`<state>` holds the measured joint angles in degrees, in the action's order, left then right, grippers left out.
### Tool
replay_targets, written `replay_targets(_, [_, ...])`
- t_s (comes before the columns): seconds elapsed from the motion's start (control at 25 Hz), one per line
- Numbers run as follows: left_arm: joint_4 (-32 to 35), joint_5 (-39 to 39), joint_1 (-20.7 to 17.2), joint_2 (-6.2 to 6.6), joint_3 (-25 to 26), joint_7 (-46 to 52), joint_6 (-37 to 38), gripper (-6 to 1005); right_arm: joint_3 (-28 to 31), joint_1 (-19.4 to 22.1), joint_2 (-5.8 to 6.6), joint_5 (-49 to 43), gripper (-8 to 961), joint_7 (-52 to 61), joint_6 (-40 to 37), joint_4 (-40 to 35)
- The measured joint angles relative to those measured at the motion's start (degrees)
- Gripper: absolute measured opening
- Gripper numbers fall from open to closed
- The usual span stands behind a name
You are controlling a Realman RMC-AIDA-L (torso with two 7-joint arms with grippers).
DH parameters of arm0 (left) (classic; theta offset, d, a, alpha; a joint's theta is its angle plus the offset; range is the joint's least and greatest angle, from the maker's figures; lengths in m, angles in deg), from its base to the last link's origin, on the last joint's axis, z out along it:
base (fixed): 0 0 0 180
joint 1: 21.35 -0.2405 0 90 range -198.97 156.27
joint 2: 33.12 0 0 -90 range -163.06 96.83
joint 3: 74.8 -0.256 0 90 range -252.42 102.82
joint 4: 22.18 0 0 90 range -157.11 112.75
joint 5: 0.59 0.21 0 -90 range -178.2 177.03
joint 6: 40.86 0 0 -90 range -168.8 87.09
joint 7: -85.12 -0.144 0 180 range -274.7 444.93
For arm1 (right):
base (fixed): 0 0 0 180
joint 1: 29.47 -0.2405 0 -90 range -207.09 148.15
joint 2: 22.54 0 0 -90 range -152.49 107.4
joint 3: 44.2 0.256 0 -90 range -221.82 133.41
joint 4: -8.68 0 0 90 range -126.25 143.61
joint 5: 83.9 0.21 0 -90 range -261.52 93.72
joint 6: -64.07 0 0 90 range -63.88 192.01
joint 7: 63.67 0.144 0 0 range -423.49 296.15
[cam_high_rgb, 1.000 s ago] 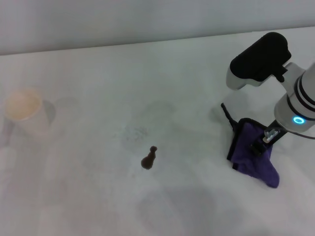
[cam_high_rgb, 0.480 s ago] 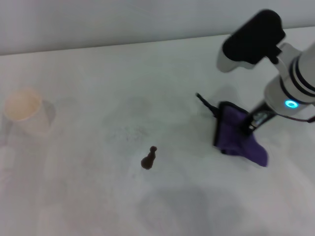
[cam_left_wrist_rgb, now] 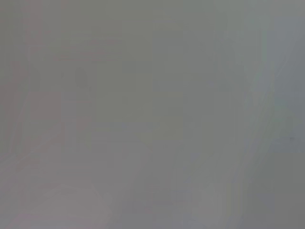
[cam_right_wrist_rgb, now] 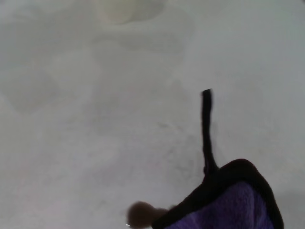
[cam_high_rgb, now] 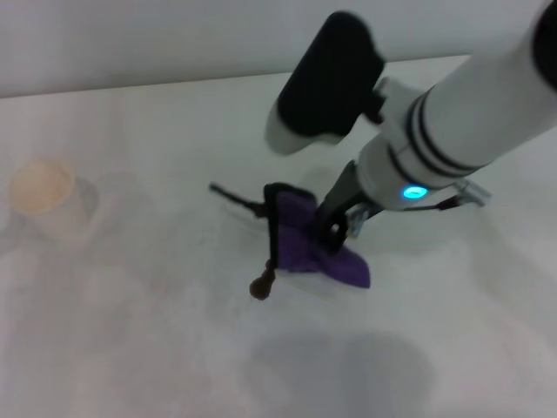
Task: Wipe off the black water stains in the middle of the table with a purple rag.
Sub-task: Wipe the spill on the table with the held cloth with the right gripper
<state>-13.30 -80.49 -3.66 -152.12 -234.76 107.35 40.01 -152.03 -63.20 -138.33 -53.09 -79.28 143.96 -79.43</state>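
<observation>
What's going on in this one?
The right gripper holds the purple rag down on the table, its edge right at the black water stains, part of which shows beside the cloth. The rag's black loop tail trails toward the left. A paper cup stands off to the robot's left. The left arm is out of sight.

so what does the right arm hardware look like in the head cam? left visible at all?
Right arm: white cylindrical links with black bands, a glowing blue ring light, and a bulky black-and-white housing near the wrist. The right gripper is dark, with a thin cable beside it. The left arm shows in no view.
</observation>
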Motion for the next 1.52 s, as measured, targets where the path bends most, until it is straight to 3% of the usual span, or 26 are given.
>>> replay_targets(0.24, [0.2, 0.0, 0.9, 0.0, 0.0, 0.2, 0.0, 876, -5.5, -2.4, -0.3, 1.8, 89, 0.3, -6.1, 6.6])
replay_targets(0.72, [-0.1, 0.0, 0.7, -0.09, 0.0, 2.2, -0.1, 875, -12.2, -1.7, -0.35, 2.6, 88, -0.6, -22.2, 15.5])
replay_targets(0.96, [-0.1, 0.0, 0.9, -0.07, 0.0, 2.2, -0.1, 875, -13.3, -1.8, -0.32, 11.2, 88, -4.3, -24.2, 17.9])
replay_targets(1.16, [-0.1, 0.0, 1.1, -0.01, 0.0, 2.2, -0.1, 876, -12.7, -2.0, -0.12, 22.2, 88, -13.0, -20.6, 19.8])
replay_targets(1.52, [-0.3, 0.1, 1.2, 0.17, 0.0, 2.2, -0.1, 876, -9.3, -2.0, 0.09, 21.4, 87, -14.6, -24.3, 23.6])
